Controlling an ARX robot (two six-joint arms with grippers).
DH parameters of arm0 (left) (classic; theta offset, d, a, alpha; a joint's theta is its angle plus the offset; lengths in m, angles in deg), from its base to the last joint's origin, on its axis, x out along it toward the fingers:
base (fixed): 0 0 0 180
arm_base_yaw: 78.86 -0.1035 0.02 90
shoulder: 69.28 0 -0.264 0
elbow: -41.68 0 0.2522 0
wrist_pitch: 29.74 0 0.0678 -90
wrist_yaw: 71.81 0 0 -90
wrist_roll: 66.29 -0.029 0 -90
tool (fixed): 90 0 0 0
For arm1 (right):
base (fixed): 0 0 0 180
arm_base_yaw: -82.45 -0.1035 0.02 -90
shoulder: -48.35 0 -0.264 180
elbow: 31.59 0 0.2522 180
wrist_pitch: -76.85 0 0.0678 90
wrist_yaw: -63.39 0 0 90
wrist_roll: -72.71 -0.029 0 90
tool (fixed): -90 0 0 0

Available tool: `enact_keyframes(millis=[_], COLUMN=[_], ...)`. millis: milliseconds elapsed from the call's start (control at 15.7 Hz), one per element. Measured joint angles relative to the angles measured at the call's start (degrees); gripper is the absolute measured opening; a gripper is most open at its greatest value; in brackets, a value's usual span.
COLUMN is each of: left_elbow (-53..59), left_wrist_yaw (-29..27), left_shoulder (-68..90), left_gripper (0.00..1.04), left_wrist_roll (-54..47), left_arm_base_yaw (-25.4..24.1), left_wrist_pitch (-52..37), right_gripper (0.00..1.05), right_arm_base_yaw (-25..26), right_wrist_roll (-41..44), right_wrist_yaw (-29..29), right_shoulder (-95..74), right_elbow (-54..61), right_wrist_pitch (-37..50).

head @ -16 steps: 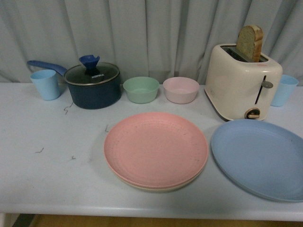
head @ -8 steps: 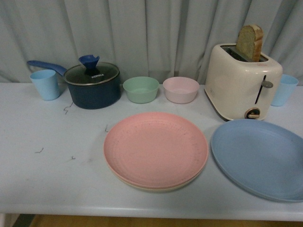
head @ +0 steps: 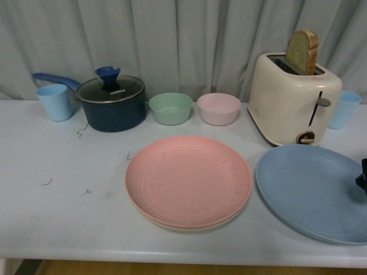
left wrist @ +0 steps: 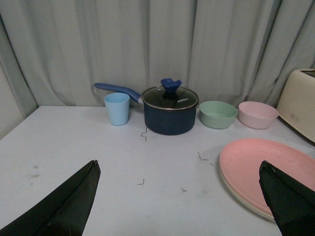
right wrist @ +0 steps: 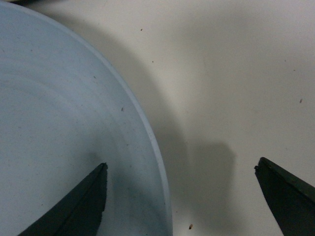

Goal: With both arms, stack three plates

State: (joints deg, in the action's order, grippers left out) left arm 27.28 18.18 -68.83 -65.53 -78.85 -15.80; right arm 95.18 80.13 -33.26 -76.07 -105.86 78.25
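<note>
The pink plate [head: 188, 179] lies on the beige plate [head: 198, 228], of which only the front rim shows, at the table's middle front. The blue plate [head: 312, 189] lies alone to their right. My right gripper [head: 362, 177] shows as a dark tip at the right edge, over the blue plate's right rim. In the right wrist view it [right wrist: 179, 169] is open, one finger above the blue plate [right wrist: 64, 147], the other above bare table, straddling the rim. My left gripper [left wrist: 178, 164] is open and empty, held level and high at the table's front.
Along the back stand a light blue cup [head: 55, 101], a dark blue lidded pot [head: 112, 102], a green bowl [head: 171, 108], a pink bowl [head: 219, 108], a cream toaster [head: 293, 103] with bread, and another blue cup [head: 345, 109]. The table's front edge lies just below the plates.
My right gripper has come into the front view at the right edge, over the blue plate's rim. The plates have not moved.
</note>
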Motion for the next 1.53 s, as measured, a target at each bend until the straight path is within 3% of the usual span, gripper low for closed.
enact_keyframes(millis=[382,574,829,1020,1275,1530], left_elbow=[0.00,0.00,0.00,0.00,0.00,0.00], left_wrist_yaw=[0.00,0.00,0.02,0.00,0.00,0.00], left_shoulder=[0.00,0.00,0.00,0.00,0.00,0.00], left_gripper=[0.98,0.98,0.98,0.98,0.98,0.98], left_wrist_roll=[0.00,0.00,0.00,0.02,0.00,0.00], left_arm_base_yaw=[0.00,0.00,0.00,0.00,0.00,0.00], left_wrist_pitch=[0.00,0.00,0.00,0.00,0.00,0.00], right_gripper=[0.30,0.04,0.03,0.03,0.03,0.03], right_arm_base_yaw=[-1.79,0.85,3.52,-3.98,-19.56,-22.73], right_wrist_roll=[-0.13,-2.25,-4.04,-10.71,-25.77,-30.60], right_wrist_yaw=[1.29,-3.87,-7.34,-12.00,-6.36,-4.55], right_shoulder=[-1.84,6.84,26.34,35.43,21.20,13.60], right_elbow=[-1.38,7.26,16.35,15.65,10.49,6.69], right_wrist_pitch=[0.20,1.25,-6.62,-4.02,4.66,5.01])
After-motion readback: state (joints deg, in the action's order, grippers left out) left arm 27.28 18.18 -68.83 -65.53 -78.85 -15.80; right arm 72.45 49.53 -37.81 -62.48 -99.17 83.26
